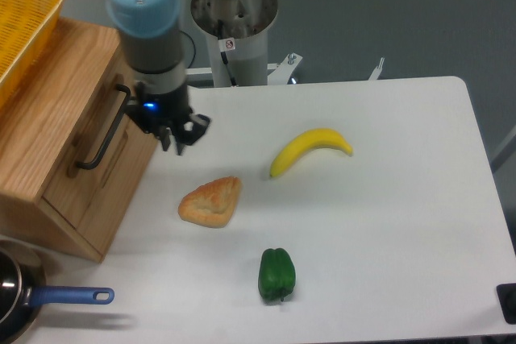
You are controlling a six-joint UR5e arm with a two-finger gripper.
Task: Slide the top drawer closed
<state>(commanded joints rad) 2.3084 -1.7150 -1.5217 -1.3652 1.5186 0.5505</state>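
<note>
I stand at a white bench [387, 223] with a gray wall behind it and my gray post bolted at the back edge. On the bench I count 1 yellow banana [310, 150], 1 piece of bread [211, 201] and 1 green pepper [276, 274], all well apart from each other. At the left sits 1 wooden cabinet [48, 130]. The top drawer [109, 130] is in its slanted front, with 1 long black handle [103, 128] running along it, and its front looks level with the wood around it. On top of the cabinet, at the far left, is 1 yellow mesh basket [22, 26]; I cannot see what is in it. At the bottom left corner there is 1 dark pan [12, 300] with a blue handle, and I cannot tell what is inside. My claw [177, 136] hangs just right of the cabinet, above the bench, holding nothing. Its 2 fingers point down, partly open.
</note>
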